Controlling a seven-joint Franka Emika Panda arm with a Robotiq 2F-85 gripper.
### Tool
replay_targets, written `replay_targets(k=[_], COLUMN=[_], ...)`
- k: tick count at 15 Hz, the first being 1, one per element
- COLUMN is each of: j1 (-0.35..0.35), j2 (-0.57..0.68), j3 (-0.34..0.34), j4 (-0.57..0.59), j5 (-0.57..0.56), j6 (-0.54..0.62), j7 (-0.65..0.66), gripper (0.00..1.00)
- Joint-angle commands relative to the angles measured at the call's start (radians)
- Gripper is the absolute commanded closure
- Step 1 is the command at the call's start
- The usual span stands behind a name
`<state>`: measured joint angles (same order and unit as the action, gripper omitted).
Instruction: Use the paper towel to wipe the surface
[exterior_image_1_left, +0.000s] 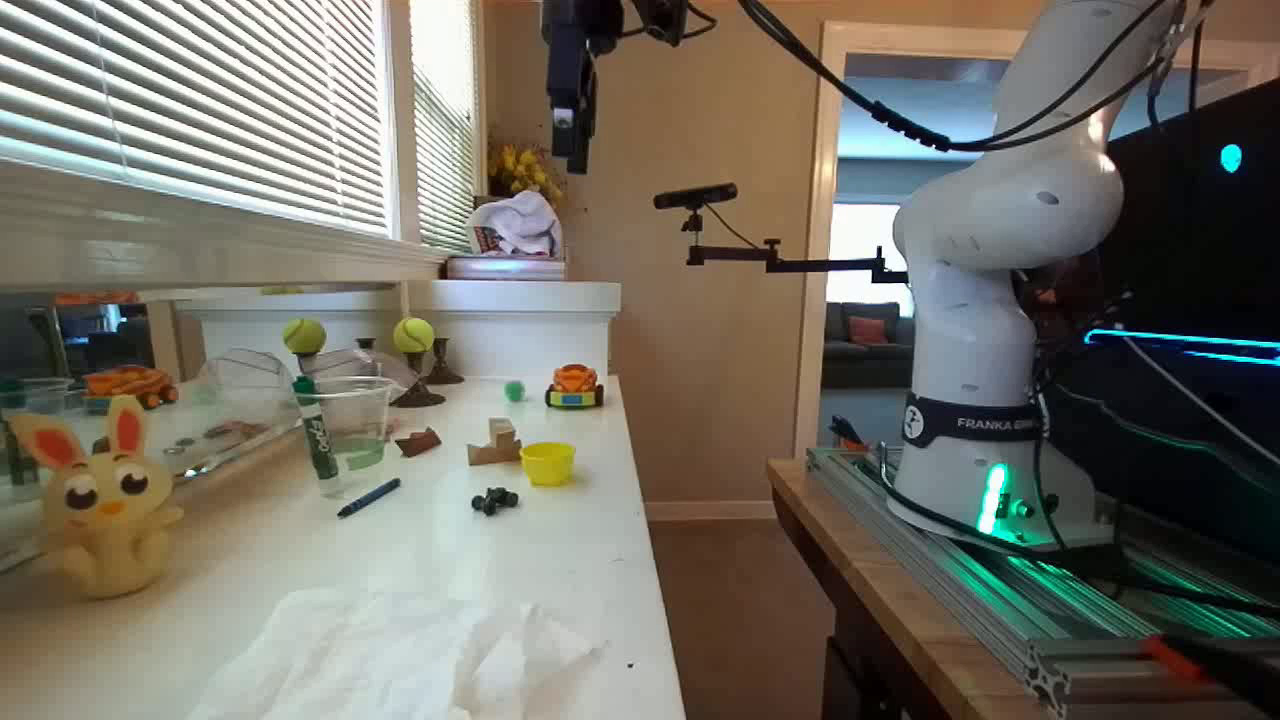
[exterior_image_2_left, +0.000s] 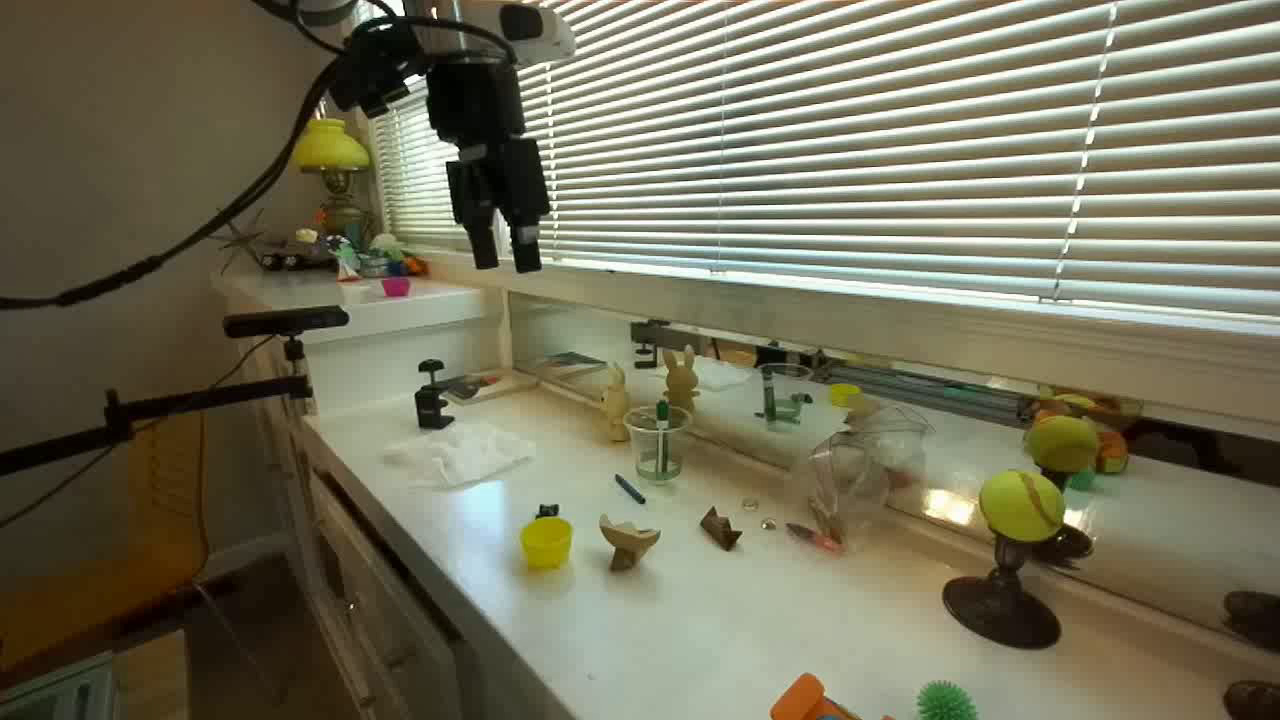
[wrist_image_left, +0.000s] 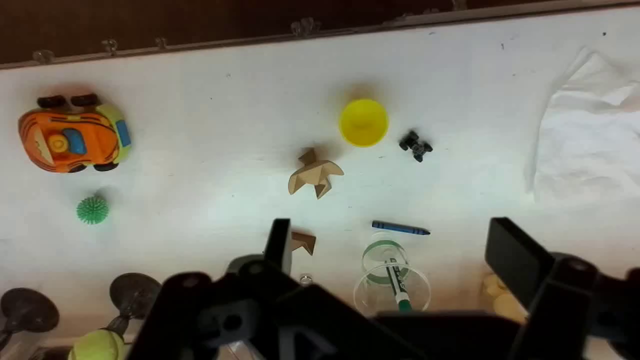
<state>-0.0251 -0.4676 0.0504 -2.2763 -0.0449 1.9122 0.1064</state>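
The paper towel (exterior_image_1_left: 400, 655) lies crumpled and white on the surface, at the near end in an exterior view. It also lies beside a black clamp in an exterior view (exterior_image_2_left: 465, 452) and at the right edge of the wrist view (wrist_image_left: 590, 145). The surface is the long white countertop (exterior_image_1_left: 580, 560), shown too in an exterior view (exterior_image_2_left: 700, 630) and the wrist view (wrist_image_left: 215, 125). My gripper (wrist_image_left: 390, 224) is open and empty, its fingers wide apart. It hangs high above the countertop in both exterior views (exterior_image_1_left: 577, 165) (exterior_image_2_left: 506, 264), apart from the towel.
A clear cup (exterior_image_1_left: 360, 430) holding a green marker, a blue crayon (wrist_image_left: 400, 228), a yellow bowl (wrist_image_left: 364, 122), a tiny black car (wrist_image_left: 416, 146) and brown pieces (wrist_image_left: 315, 175) stand mid-counter. A bunny toy (exterior_image_1_left: 110, 510), black clamp (exterior_image_2_left: 432, 400), orange car (wrist_image_left: 75, 135) and tennis-ball stands (exterior_image_2_left: 1005, 600) surround them.
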Motion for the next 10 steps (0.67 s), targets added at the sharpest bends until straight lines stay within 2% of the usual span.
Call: replay_targets(k=[1,7,10], j1=[0.006,0.006,0.028], j2=[0.001,0.001,-0.011], j3=[-0.005,-0.005,-0.057], j4=[0.002,0.002,0.004], j5=[-0.003,-0.003,0.029], j6=[-0.002,-0.002,-0.129], j7=[0.002,0.002,-0.147], gripper=[0.0,0.0,0.0])
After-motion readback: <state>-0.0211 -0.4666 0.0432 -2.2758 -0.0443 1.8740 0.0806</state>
